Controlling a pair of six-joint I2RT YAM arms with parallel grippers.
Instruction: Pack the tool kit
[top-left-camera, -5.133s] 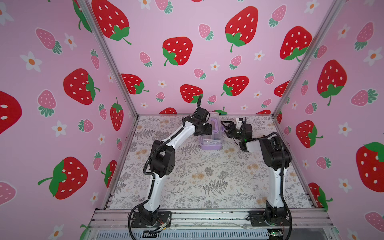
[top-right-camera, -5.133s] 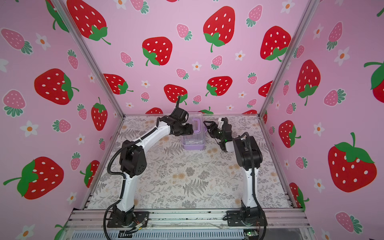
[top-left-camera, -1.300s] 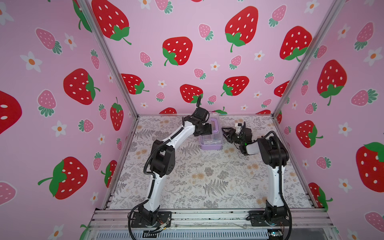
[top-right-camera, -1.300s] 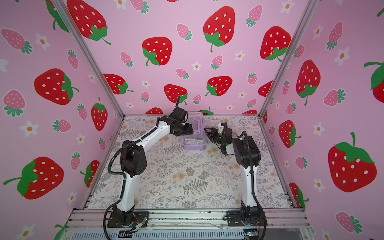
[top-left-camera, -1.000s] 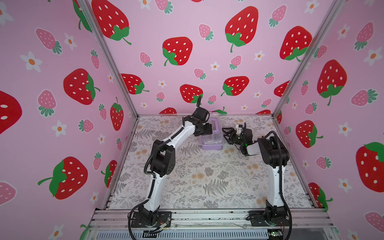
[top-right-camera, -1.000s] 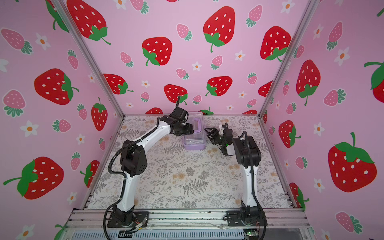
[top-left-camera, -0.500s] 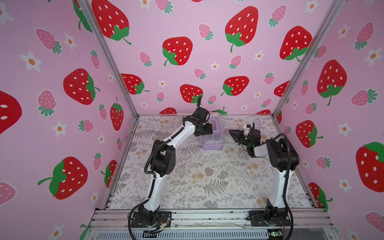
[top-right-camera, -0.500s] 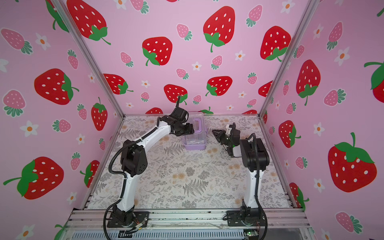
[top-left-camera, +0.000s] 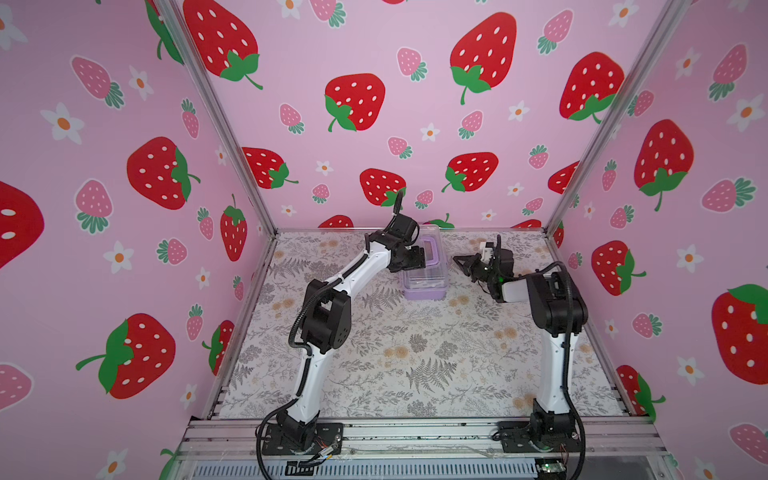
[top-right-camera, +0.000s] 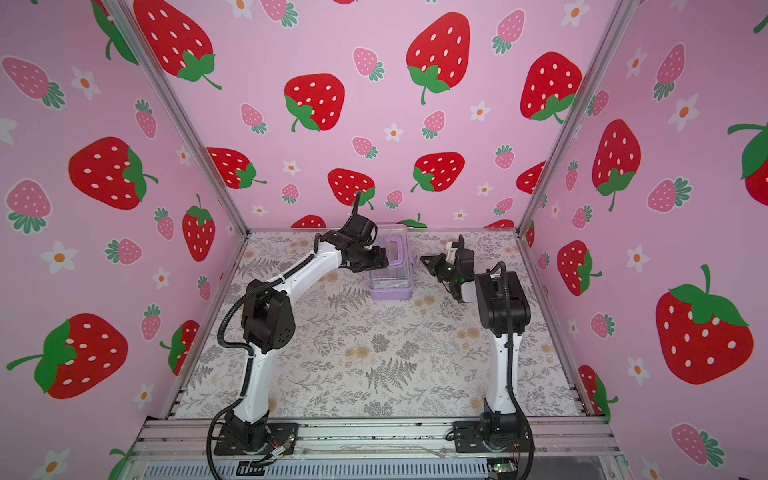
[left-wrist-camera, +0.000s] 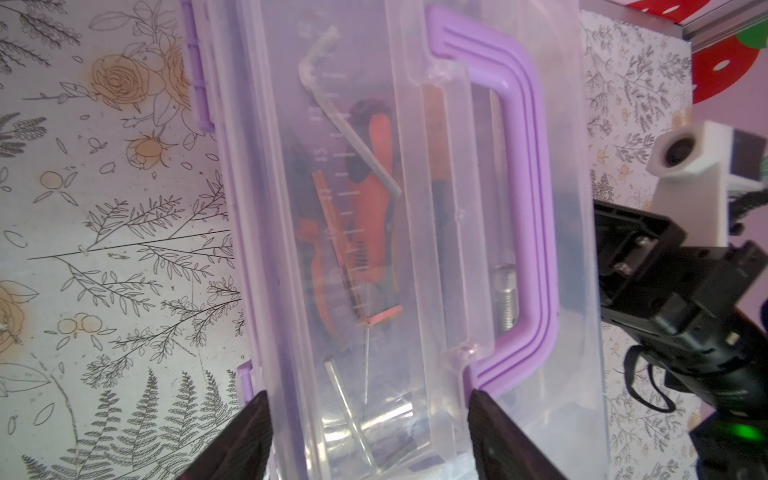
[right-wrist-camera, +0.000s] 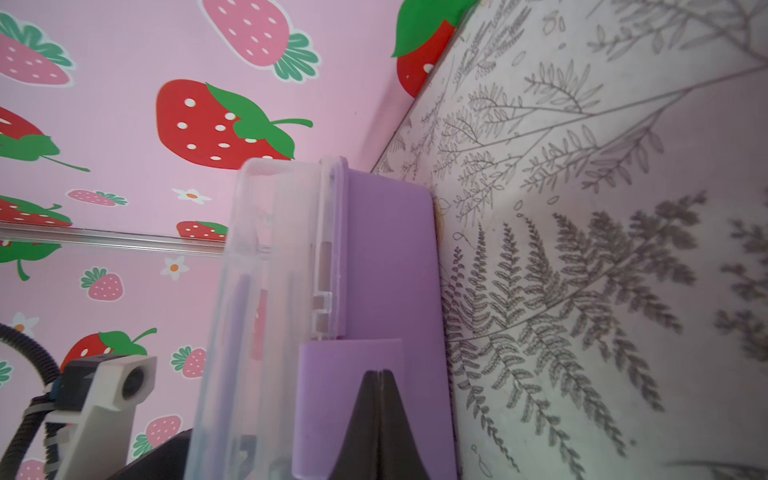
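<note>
Right gripper (top-left-camera: 462, 261), having backed off the box (top-left-camera: 424, 282), pinched shut, empty; left gripper (left-wrist-camera: 370, 436) straddling the lid (left-wrist-camera: 415, 208), spread wide; ruler marks unreadable.

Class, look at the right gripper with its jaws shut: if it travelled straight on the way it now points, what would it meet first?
Most likely the lilac side latch of the tool box: the right gripper points straight at it, though the gap is hard to judge.

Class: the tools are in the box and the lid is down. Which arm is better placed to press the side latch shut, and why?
Right. Its shut hand points straight at the purple side latch of the box. The left hand straddles the clear lid, steadying it.
</note>
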